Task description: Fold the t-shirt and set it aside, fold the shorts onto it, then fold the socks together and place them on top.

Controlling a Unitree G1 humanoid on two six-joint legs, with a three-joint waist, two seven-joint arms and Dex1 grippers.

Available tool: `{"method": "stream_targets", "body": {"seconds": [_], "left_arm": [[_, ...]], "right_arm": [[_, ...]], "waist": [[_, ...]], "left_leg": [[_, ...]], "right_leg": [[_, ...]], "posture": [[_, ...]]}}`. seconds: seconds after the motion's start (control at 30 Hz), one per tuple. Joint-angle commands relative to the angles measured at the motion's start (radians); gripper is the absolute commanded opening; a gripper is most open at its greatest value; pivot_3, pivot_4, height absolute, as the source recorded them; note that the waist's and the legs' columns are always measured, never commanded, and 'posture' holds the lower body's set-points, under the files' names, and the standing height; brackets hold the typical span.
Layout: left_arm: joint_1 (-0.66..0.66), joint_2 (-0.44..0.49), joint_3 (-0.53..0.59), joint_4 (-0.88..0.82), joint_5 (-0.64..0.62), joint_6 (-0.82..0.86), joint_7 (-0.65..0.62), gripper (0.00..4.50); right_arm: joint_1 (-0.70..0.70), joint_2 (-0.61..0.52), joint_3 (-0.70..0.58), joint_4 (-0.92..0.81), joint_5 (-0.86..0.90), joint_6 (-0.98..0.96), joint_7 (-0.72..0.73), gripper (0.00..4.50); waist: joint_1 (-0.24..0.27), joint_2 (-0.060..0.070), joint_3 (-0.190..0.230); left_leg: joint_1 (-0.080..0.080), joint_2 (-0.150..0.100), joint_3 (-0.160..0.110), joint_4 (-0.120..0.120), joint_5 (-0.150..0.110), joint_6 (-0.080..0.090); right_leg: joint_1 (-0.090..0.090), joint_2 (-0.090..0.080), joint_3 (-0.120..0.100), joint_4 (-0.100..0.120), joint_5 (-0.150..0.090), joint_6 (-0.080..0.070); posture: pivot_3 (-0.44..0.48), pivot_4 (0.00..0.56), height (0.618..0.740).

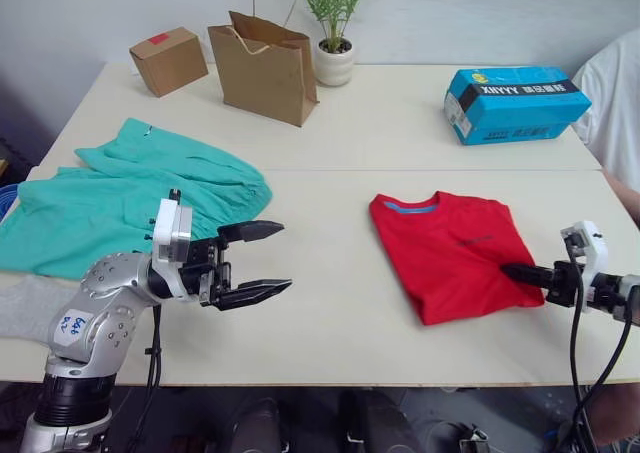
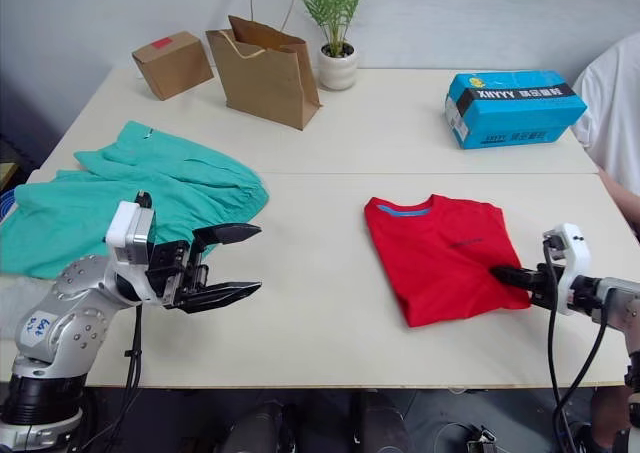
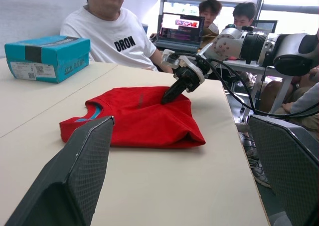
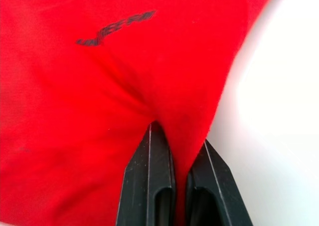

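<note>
My right gripper (image 1: 512,270) is closed tight on a pinch of the shirt (image 1: 450,253), at its right edge near the hem, and the wrist view shows a ridge of red cloth drawn up between the two fingers. I judge that grip is there to drag or nudge the shirt to one side, since it already lies folded into a compact rectangle, collar and blue neck band toward the far side, on the right half of the worktop (image 1: 350,133). My left gripper (image 1: 268,258) hangs wide open with nothing in it, raised above the worktop just beside the shorts (image 1: 130,198), well apart from the shirt; it looks parked there so it is ready for the next garment. The shorts are spread loose and unfolded on the left half, one end running out of the picture, and I cannot make out a drawstring. A grey patch at the near left edge, partly behind my left arm, is probably the socks (image 1: 25,308), but too little shows to be sure. Along the far side stand a blue box (image 1: 515,103), a paper bag (image 1: 265,68), a small carton (image 1: 168,60) and a potted plant (image 1: 334,33).
</note>
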Motion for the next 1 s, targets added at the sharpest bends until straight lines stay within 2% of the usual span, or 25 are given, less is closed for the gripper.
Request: {"method": "stream_targets", "body": {"seconds": [0.03,0.13,0.33,0.47,0.63,0.73,0.87,1.0], "left_arm": [[-0.014,0.0,-0.001,0.021,0.016,-0.029,-0.022,4.5],[-0.015,0.004,-0.001,0.036,0.024,-0.038,-0.034,4.5],[0.024,0.034,0.028,0.041,0.028,-0.039,-0.052,4.5],[0.041,0.038,0.037,0.048,0.042,-0.06,-0.051,4.5],[0.054,0.036,0.038,0.034,0.04,-0.061,-0.047,4.5],[0.062,0.044,0.036,0.024,0.029,-0.042,-0.053,4.5],[0.061,0.052,0.033,0.016,0.013,-0.014,-0.063,4.5],[0.051,0.049,0.027,0.027,0.024,-0.018,-0.072,4.5]], "right_arm": [[-0.032,-0.051,-0.001,0.142,-0.084,-0.119,0.023,0.05],[-0.071,-0.072,0.016,0.245,-0.138,-0.212,0.044,0.05],[-0.149,-0.122,-0.001,0.379,-0.149,-0.144,0.129,0.05],[-0.129,-0.131,-0.023,0.435,-0.186,-0.226,0.079,0.05],[-0.088,-0.109,-0.055,0.423,-0.187,-0.264,0.039,0.05],[-0.029,-0.09,-0.079,0.321,-0.148,-0.241,0.082,0.05],[0.004,-0.075,-0.132,0.24,-0.119,-0.204,0.04,0.05],[0.063,-0.112,-0.146,0.176,-0.139,-0.25,0.065,1.01]], "waist": [[0.0,0.0,0.0],[0.0,0.0,0.0],[0.0,0.002,0.001],[0.0,0.002,0.001],[0.001,0.002,0.001],[0.001,0.002,0.001],[-0.002,0.003,0.001],[-0.001,0.003,0.001]], "left_leg": [[0.0,0.0,0.0,0.0,0.0,0.0],[0.0,0.0,0.0,0.001,0.0,0.0],[0.0,0.0,0.0,0.001,0.0,0.0],[0.0,0.0,0.0,0.001,0.0,0.0],[0.0,0.0,0.0,0.002,0.0,0.0],[0.0,0.0,0.0,0.002,0.0,0.0],[0.0,0.0,0.0,0.002,0.0,0.0],[0.0,0.001,0.001,0.001,0.0,0.0]], "right_leg": [[0.0,0.0,0.0,0.0,0.0,0.0],[0.0,0.0,0.0,0.0,0.0,0.0],[0.0,0.0,0.001,0.0,0.0,0.0],[-0.001,0.0,0.001,0.001,0.0,0.0],[0.0,0.0,0.002,0.001,0.0,0.0],[0.0,0.0,0.002,0.001,0.0,0.0],[0.0,0.0,0.002,0.001,0.0,0.001],[-0.001,0.0,0.002,0.001,0.0,0.001]], "posture": [[0.0,0.15,0.74],[0.0,0.15,0.74],[0.0,0.15,0.74],[0.0,0.15,0.74],[0.0,0.15,0.74],[0.0,0.15,0.74],[0.0,0.15,0.74],[0.0,0.15,0.74]]}}
